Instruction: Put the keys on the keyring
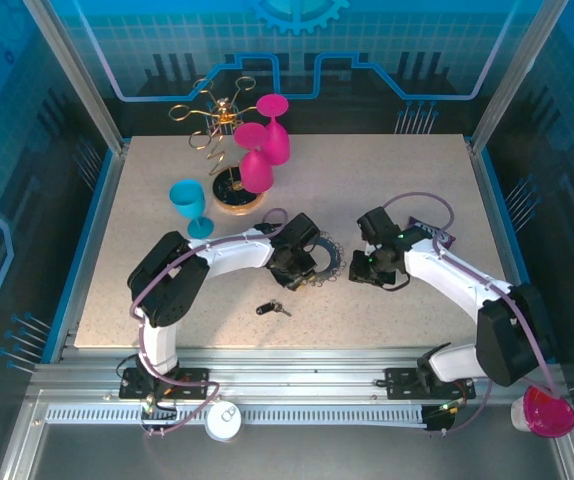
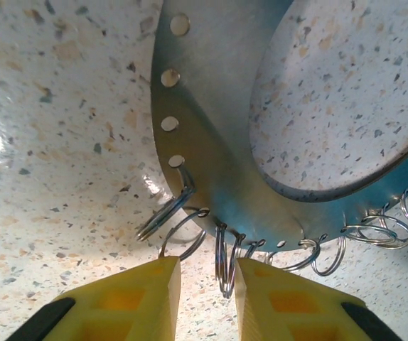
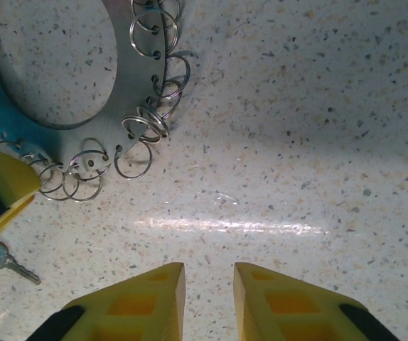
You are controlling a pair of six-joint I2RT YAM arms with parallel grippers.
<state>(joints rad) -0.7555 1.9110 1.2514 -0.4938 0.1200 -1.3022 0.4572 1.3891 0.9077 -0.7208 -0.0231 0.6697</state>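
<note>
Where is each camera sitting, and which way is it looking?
Top external: high above and behind the arms, facing down at the table; both arms show, with the left gripper and right gripper by the keyring.
Left wrist: on the left arm, facing down past its yellow fingers at the keyring's rim.
Right wrist: on the right arm, facing down past its own fingers at the table, the keyring upper left, the keys lower left.
Shared: both wrist views catch the keyring's silvery loops.
</note>
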